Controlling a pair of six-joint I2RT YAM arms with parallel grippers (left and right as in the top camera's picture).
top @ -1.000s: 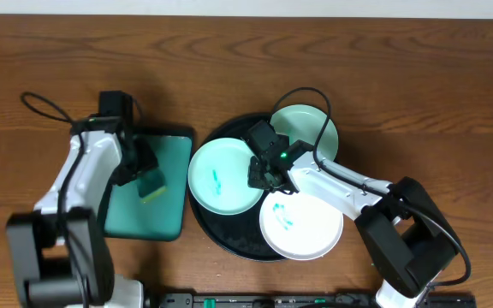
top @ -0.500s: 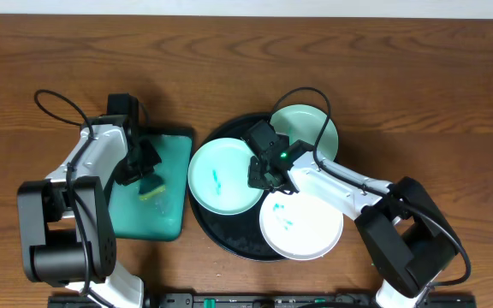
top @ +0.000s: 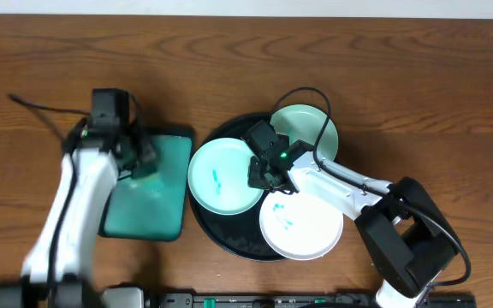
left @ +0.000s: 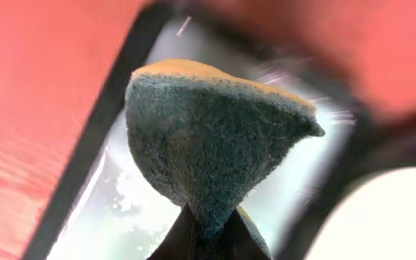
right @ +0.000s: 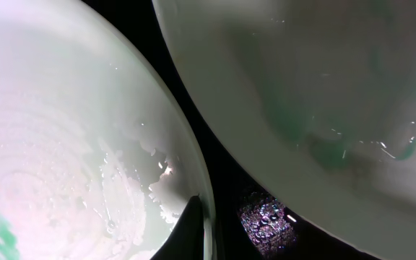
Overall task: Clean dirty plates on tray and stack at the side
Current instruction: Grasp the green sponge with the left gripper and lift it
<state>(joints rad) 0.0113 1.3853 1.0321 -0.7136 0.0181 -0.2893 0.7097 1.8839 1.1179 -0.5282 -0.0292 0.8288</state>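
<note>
The round black tray holds three plates: a mint-green plate with a teal smear on the left, a second mint-green plate at the back right, and a white plate with a teal smear in front. My right gripper is shut on the left plate's rim, one finger lying inside it. My left gripper hangs over the teal-green tray and pinches a sponge, dark scouring side toward the camera, between its fingertips.
A rectangular teal-green tray with a dark rim lies left of the black tray, its wet floor showing under the sponge. Brown wooden table surrounds both trays. Black cables loop over each arm.
My left gripper has shut on the sponge and lifted it off the teal-green tray, moving toward the back; the arm is blurred with motion. The right arm and the plates have not moved.
</note>
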